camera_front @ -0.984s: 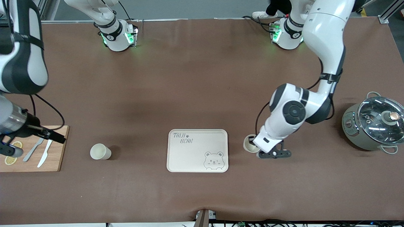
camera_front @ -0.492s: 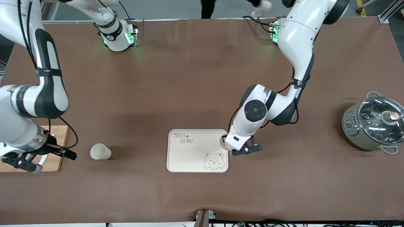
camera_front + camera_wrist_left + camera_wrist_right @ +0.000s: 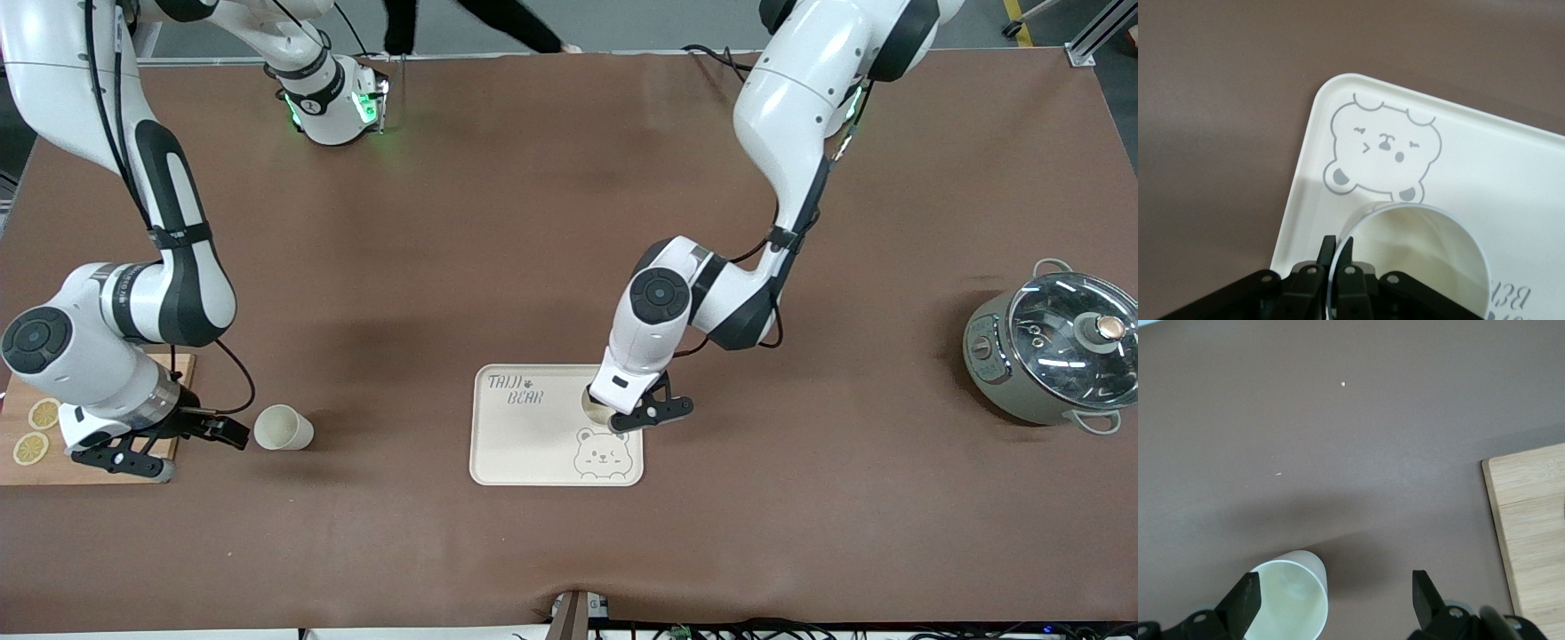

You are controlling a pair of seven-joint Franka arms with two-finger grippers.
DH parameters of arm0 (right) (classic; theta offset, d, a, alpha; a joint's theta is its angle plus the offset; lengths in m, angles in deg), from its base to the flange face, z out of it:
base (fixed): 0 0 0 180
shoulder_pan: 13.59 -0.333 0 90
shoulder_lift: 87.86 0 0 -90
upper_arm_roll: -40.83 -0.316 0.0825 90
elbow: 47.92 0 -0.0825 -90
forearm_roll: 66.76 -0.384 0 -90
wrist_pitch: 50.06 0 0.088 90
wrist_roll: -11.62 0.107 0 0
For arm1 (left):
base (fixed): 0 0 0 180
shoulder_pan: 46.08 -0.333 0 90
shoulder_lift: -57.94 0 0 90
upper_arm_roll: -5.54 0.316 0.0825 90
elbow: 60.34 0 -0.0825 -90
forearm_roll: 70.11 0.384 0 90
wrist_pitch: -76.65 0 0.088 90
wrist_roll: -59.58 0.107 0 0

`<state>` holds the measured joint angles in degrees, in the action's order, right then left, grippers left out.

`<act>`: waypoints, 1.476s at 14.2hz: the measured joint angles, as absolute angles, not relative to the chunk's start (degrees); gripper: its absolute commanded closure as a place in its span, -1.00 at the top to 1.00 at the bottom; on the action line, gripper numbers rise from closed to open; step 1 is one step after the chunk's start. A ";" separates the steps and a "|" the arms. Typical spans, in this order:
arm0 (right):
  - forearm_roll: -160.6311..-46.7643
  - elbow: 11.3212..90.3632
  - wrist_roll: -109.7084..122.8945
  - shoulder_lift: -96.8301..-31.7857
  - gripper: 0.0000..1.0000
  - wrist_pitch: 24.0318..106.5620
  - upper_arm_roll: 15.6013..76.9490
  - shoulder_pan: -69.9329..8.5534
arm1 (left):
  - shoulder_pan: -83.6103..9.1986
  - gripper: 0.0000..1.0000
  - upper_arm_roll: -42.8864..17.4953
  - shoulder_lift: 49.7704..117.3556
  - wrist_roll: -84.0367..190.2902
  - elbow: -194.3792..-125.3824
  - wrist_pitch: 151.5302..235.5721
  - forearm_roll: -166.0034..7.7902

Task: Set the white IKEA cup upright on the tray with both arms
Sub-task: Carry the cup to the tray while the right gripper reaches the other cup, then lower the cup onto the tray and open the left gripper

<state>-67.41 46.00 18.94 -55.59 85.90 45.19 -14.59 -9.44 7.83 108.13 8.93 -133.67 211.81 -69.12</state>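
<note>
My left gripper (image 3: 633,418) is shut on the rim of a white cup (image 3: 594,404), mouth up, over the cream tray (image 3: 533,444) between the "TAIJI BEAR" lettering and the bear drawing. In the left wrist view my fingers (image 3: 1330,250) pinch the cup (image 3: 1418,260) wall over the tray (image 3: 1511,153); I cannot tell whether it touches the tray. A second white cup (image 3: 283,428) stands mouth up on the table toward the right arm's end. My right gripper (image 3: 200,449) is open beside it. In the right wrist view that cup (image 3: 1288,600) lies by one fingertip of the right gripper (image 3: 1335,593).
A wooden cutting board (image 3: 27,462) with lemon slices (image 3: 28,446) lies at the right arm's end, also in the right wrist view (image 3: 1531,520). A grey pot with a glass lid (image 3: 1058,347) stands at the left arm's end.
My left gripper carried its cup from the table beside the tray to over the tray. My right gripper moved off the cutting board to beside the second cup.
</note>
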 measured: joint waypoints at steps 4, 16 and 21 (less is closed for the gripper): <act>-67.41 50.18 18.05 -55.10 1.00 92.34 45.15 -14.63 | -8.40 -1.00 8.85 109.92 8.68 -133.40 214.29 -69.12; -67.41 50.77 17.25 -50.68 1.00 97.52 44.84 -15.38 | -8.40 1.00 8.91 111.45 8.56 -132.71 216.05 -69.13; -67.41 50.80 17.22 -50.16 1.00 97.97 44.85 -15.48 | -9.90 1.00 8.97 108.05 7.17 -129.42 206.07 -69.56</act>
<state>-67.41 50.80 17.22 -50.16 97.97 44.85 -15.48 -9.90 8.97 108.05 7.17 -129.42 206.07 -69.56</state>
